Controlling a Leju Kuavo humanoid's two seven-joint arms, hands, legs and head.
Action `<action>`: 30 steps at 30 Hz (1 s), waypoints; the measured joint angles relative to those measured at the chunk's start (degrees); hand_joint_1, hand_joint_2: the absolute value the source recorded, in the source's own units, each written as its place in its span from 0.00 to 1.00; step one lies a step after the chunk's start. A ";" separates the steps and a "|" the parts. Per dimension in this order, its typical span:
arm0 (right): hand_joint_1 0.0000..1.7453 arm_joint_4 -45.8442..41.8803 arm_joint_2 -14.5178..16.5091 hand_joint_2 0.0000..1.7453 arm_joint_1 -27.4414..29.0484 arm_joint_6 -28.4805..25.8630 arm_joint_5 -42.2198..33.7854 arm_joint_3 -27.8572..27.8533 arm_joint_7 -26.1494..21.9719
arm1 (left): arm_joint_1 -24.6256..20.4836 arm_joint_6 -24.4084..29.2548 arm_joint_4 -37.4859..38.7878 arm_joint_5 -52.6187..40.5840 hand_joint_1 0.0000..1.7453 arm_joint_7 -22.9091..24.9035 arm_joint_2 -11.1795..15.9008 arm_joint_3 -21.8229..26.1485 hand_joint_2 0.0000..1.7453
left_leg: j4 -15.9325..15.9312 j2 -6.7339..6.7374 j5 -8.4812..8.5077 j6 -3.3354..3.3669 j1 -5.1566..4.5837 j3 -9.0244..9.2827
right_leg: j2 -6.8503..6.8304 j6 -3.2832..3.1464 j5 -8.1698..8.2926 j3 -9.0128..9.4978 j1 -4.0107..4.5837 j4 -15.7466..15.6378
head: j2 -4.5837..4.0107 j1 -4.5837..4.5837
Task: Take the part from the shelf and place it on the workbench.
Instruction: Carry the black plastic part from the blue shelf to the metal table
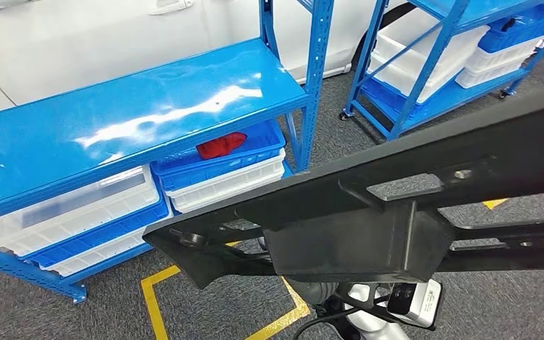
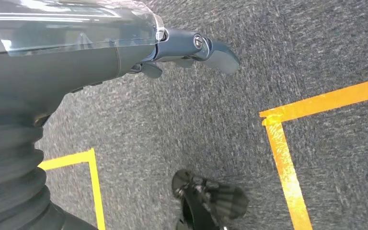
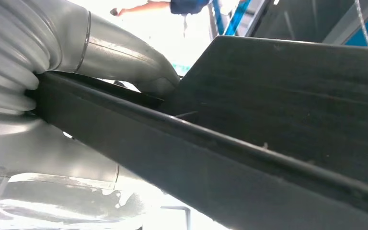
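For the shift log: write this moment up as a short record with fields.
part: long black moulded plastic part, off the shelf, held up across the head view
right hand: grips the part, thumb over its edge
left hand: holds nothing, hangs over grey carpet with yellow floor tape
shelf: blue metal shelf, top board bare; blue and white bins below, a red item in one
workbench: cannot tell

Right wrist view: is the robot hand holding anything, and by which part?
Yes. The right robot hand grips the long black part along a raised edge rib; which end cannot be told.
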 joint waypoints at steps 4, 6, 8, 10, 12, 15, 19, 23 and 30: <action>1.00 0.00 -0.04 1.00 0.01 0.00 0.00 0.01 0.02 | 0.08 0.00 0.00 0.02 0.00 0.00 0.03 0.00 1.00 | -9.48 -2.01 6.44 0.12 0.40 4.01 | 3.03 0.44 -0.24 0.03 -0.04 0.65 | 0.00 0.00; 1.00 -0.01 -0.04 1.00 -0.04 0.00 0.00 0.01 0.02 | 0.10 0.00 0.00 0.01 0.00 0.02 0.05 0.00 1.00 | -14.99 -4.29 8.18 0.37 0.61 6.44 | 4.39 1.13 -0.31 -0.44 -0.05 1.12 | 0.00 0.00; 1.00 -0.02 -0.08 1.00 -0.03 -0.01 0.02 0.00 0.04 | 0.08 0.00 0.00 0.01 0.00 0.05 0.05 0.00 1.00 | -15.88 -4.39 8.16 0.82 0.51 6.69 | 5.64 1.95 -0.07 -1.07 -0.19 1.23 | 0.00 0.00; 1.00 -0.07 -0.15 1.00 0.01 -0.02 0.02 -0.05 0.04 | -0.09 0.00 0.00 -0.01 0.00 0.05 -0.03 0.00 1.00 | -16.15 -3.11 8.45 1.62 0.61 6.69 | 4.90 2.59 -0.40 -1.56 -0.22 1.77 | 0.00 0.01; 1.00 -0.13 -0.20 1.00 -0.10 -0.02 0.02 -0.11 0.04 | -0.18 0.00 0.00 -0.01 0.00 0.02 -0.09 0.00 1.00 | -16.49 -1.65 8.64 2.37 0.68 6.73 | 1.52 3.19 -3.06 -3.62 -0.15 6.09 | 0.00 0.01; 1.00 -0.15 -0.29 1.00 -0.07 -0.01 0.02 -0.12 0.04 | 0.10 0.00 0.00 -0.01 0.00 0.01 -0.05 0.01 1.00 | -16.50 0.70 8.52 2.71 0.39 6.67 | -1.09 3.89 -8.03 -9.19 -0.43 17.55 | 0.00 0.01; 1.00 -0.16 -0.43 1.00 -0.04 -0.01 0.02 -0.12 0.04 | -0.07 0.00 0.00 -0.01 0.00 0.02 -0.06 0.00 1.00 | -16.48 3.21 8.19 2.38 0.29 7.11 | -2.90 3.51 -2.84 -4.51 -0.39 8.93 | 0.00 0.01; 1.00 -0.20 -0.44 1.00 -0.11 -0.01 0.01 -0.14 0.02 | -0.22 0.00 0.00 -0.01 0.00 0.01 -0.08 0.00 1.00 | -16.45 4.89 7.76 1.29 -0.19 7.58 | -4.56 1.84 -0.72 -0.75 0.56 1.12 | 0.00 0.01; 1.00 -0.33 -0.43 1.00 -0.12 -0.06 0.06 -0.16 0.01 | -0.04 0.00 0.00 -0.02 0.00 0.01 -0.07 0.00 1.00 | -1.49 0.08 -0.18 -0.23 0.32 1.12 | -0.34 0.08 0.05 -0.41 -0.08 0.11 | 0.00 0.00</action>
